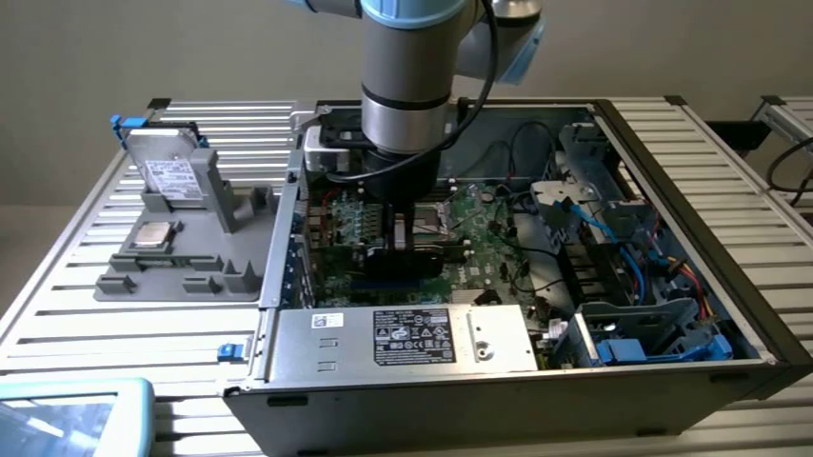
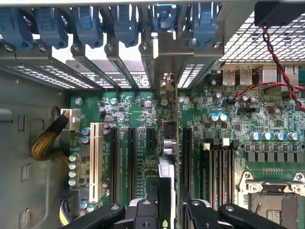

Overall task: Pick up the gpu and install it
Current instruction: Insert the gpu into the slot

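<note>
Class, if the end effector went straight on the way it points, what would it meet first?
Probably the motherboard, the gpu in the end effector touching down first; depth is unclear.

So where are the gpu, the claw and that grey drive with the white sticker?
gpu (image 2: 165, 164): wrist view, on its narrow upper edge.
claw (image 2: 167, 193): wrist view, midway between its fingertips.
grey drive (image 1: 169, 176): exterior view, on its white sticker.

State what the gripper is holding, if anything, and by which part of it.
The gripper holds the gpu by its top edge, the card standing on edge above the motherboard.
</note>
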Tool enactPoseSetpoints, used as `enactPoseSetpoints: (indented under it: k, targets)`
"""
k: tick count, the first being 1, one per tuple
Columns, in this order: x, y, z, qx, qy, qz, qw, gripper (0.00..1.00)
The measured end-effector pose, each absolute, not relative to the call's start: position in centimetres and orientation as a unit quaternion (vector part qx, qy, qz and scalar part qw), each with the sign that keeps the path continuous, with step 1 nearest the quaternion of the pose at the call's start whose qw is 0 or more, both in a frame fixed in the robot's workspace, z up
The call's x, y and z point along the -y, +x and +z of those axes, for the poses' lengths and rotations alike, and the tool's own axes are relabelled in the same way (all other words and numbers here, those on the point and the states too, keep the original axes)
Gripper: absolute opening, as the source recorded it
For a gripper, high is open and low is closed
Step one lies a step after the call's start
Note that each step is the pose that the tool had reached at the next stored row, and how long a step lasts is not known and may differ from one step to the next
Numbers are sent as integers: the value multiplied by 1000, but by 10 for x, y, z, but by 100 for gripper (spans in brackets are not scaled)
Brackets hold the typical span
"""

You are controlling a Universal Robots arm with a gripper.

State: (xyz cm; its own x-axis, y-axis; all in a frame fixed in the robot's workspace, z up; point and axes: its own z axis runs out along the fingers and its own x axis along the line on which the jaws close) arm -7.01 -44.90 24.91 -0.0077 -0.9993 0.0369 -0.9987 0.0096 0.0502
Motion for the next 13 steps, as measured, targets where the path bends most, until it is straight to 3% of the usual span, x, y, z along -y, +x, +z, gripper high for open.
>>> enactPoseSetpoints:
  k: [5, 13]
  targets:
    - [449, -70, 249, 709, 704, -13, 39, 27]
    - [450, -70, 249, 709, 704, -13, 40, 27]
